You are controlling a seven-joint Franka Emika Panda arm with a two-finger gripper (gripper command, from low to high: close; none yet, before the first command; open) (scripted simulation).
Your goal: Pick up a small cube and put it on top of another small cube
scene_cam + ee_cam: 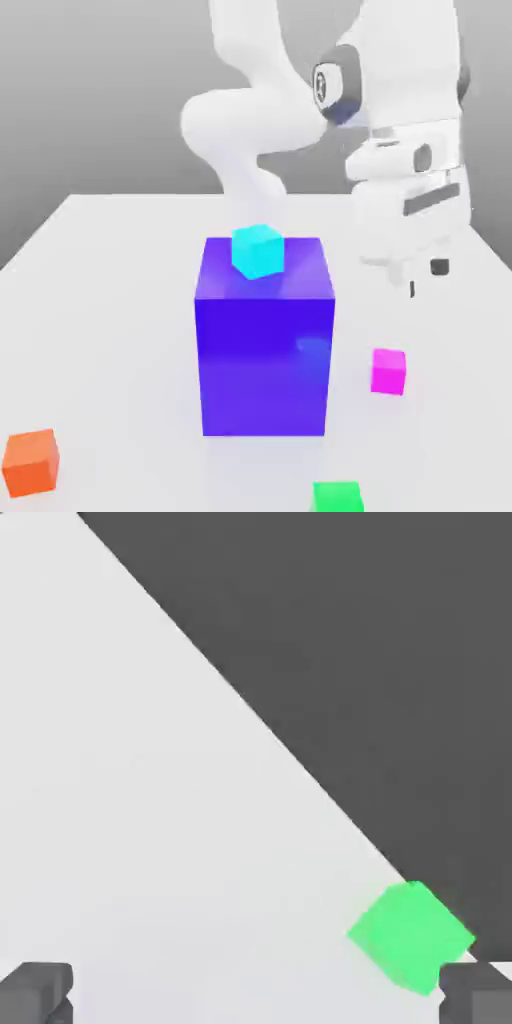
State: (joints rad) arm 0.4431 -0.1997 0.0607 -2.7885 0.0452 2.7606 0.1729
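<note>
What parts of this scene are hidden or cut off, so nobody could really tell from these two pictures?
- Green cube: cut by the exterior view's bottom edge.
- Cyan cube: its base and how it sits on the big blue-purple block, hidden by its own front face.
- Hand: hand view's edge cuts both fingers.
- Arm's base: behind the block.

No readable text, labels, numbers anywhere.

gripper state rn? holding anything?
Gripper: open, holding nothing; it hangs above the table, apart from the magenta cube.
</note>
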